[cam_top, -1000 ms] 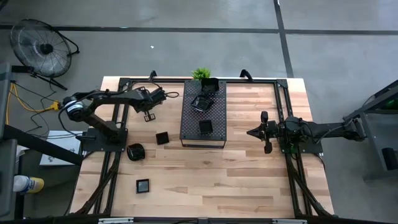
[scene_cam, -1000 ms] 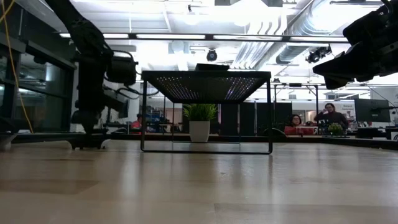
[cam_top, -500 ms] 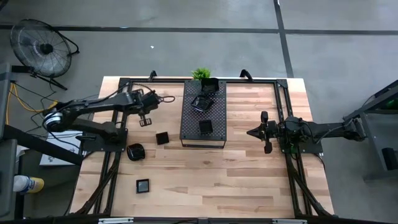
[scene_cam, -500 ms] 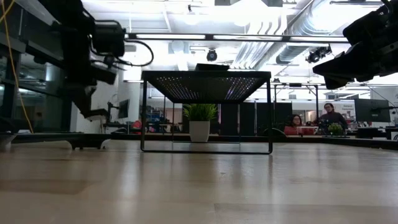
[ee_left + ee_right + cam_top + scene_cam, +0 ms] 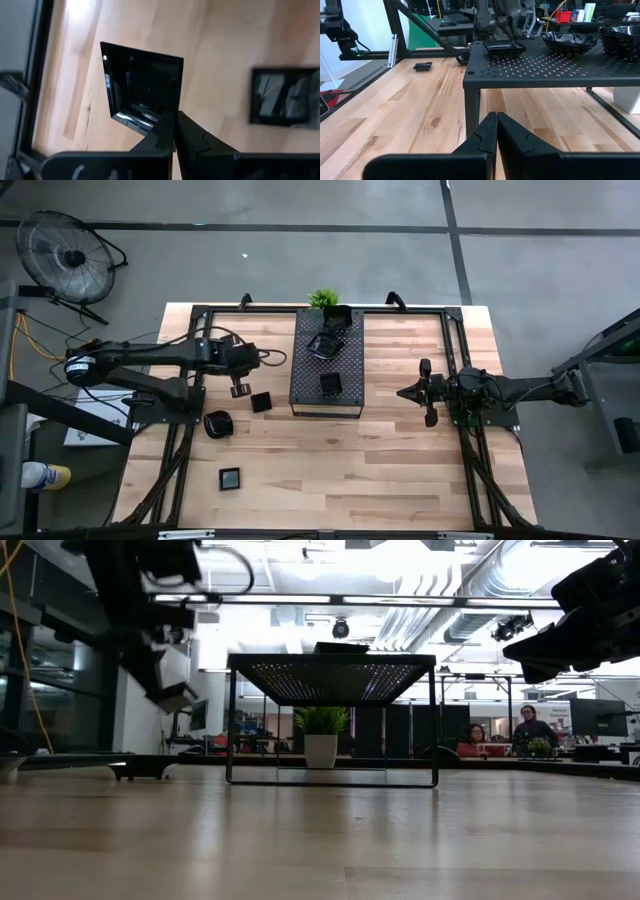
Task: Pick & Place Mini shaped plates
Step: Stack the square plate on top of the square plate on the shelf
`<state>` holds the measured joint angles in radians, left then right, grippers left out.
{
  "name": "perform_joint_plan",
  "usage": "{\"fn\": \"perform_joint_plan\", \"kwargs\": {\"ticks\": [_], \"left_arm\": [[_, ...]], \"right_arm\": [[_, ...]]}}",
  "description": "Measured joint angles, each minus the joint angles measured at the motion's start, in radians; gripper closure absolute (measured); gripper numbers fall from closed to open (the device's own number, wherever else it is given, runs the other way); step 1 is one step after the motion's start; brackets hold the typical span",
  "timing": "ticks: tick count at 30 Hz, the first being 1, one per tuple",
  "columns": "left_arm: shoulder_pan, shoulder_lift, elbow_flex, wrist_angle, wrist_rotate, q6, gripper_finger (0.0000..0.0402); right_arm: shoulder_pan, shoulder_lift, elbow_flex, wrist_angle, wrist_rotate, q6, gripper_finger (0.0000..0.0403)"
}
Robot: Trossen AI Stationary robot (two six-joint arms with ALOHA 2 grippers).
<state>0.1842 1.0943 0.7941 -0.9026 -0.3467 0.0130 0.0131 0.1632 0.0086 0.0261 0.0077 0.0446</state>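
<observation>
Clearly, we have a small square plate point(image 5: 145, 87) pinched by its rim in our left gripper point(image 5: 174, 131), whose fingers are clamped together on one thin edge of it. In the high view this gripper point(image 5: 240, 388) hangs over the bare wood to the left of the perforated tray point(image 5: 300, 385), just beside another square plate point(image 5: 261, 401) lying on the table point(image 5: 400, 470). Two more plates rest nearer the front edge: a rounded one point(image 5: 217, 423) and a square one point(image 5: 230, 477). On the tray itself we count one square plate point(image 5: 331, 383) near its front end and a cluster of plates point(image 5: 325, 343) at the far end, close to the green plant point(image 5: 323, 299).

Our right gripper point(image 5: 404, 392) waits to the right of the tray, fingers pressed together and holding nothing; its own view looks level at the tray's edge point(image 5: 530, 77).

We judge these plates to be light, rigid and glossy, so likely slippery and perhaps brittle if dropped. The raised rim seems the only sensible place to take hold, one finger inside the wall and one outside. With such a narrow bite, we expect the dish could pivot or slide out if swung quickly, so a slow carry and a low release onto the tray look wisest.
</observation>
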Motion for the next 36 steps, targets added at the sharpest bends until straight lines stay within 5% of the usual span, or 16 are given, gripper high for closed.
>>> {"fn": "perform_joint_plan", "kwargs": {"ticks": [15,25,36], "left_arm": [[-0.226,0.132,0.303,-0.024,-0.075,-0.009,0.0402],[-0.317,0.284,0.442,0.021,-0.042,0.529,0.0402],[-0.328,0.300,0.457,0.188,-0.003,1.032,0.0402]], "right_arm": [[0.000,0.000,0.000,0.000,0.000,0.000,0.0399],[0.000,0.000,0.000,0.000,0.000,0.000,0.0396],[0.000,0.000,0.000,0.000,0.000,0.000,0.0396]]}}
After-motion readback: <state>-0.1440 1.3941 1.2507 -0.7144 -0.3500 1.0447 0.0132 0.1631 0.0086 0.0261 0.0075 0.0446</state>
